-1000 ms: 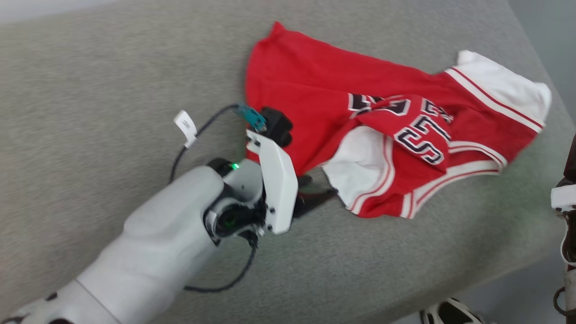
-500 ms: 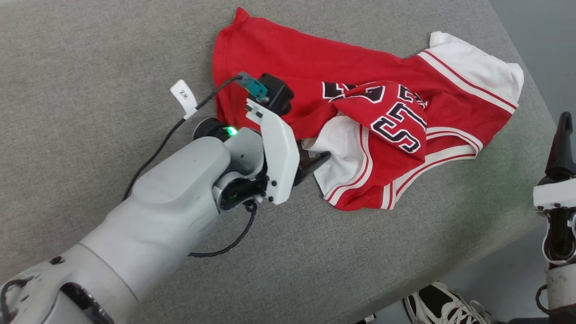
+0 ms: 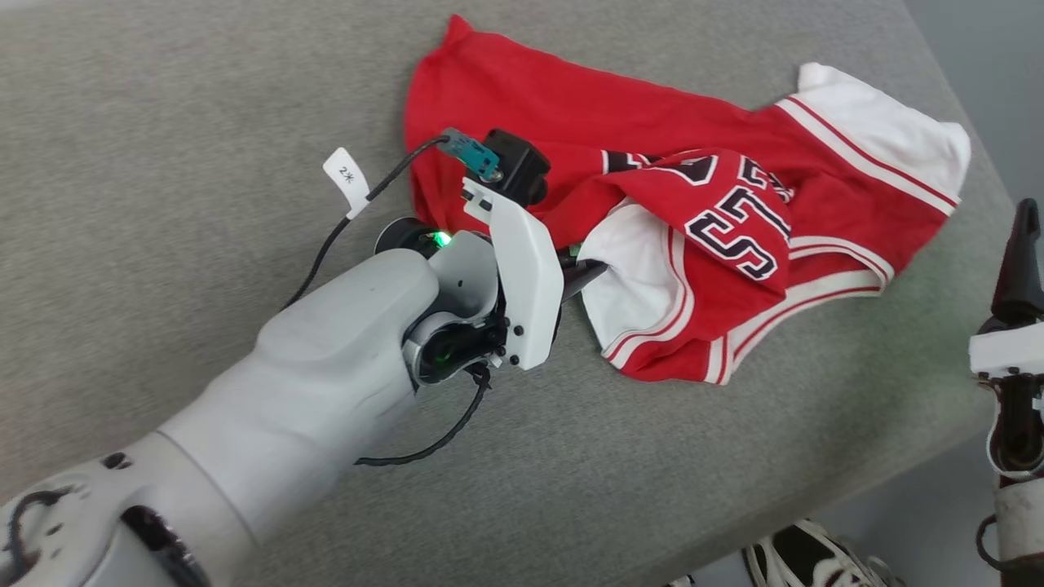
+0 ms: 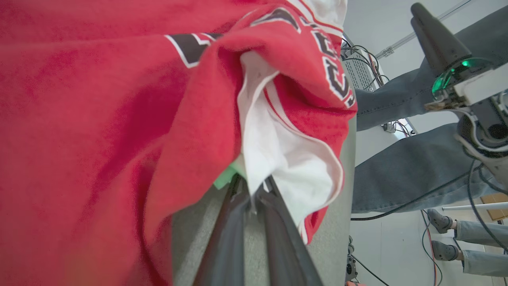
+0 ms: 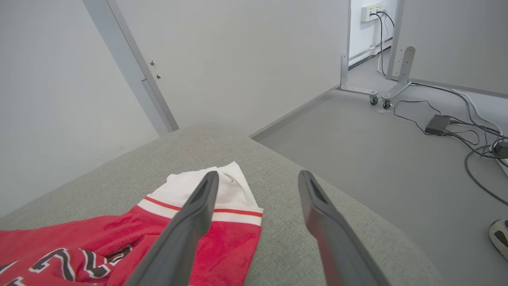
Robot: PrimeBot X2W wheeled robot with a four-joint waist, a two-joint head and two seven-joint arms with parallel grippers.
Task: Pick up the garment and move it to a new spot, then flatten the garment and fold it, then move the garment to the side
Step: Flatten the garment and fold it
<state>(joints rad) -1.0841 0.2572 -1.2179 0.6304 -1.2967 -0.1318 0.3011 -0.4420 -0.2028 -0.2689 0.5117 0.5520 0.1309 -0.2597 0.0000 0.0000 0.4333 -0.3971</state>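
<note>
Toward cushion [image 3: 204, 163] right edge: I am pinching jersey [image 3: 571, 114] by white panel, left gripper [image 4: 252, 190] clamped; right gripper [image 5: 256, 178] hanging, jaws apart. Spreading step, I judge; dragging next.

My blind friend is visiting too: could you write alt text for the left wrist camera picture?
The left gripper pinches shut on a white fold of a crumpled red jersey lying on grey padding. A person's jeans-clad legs show beyond.
</note>
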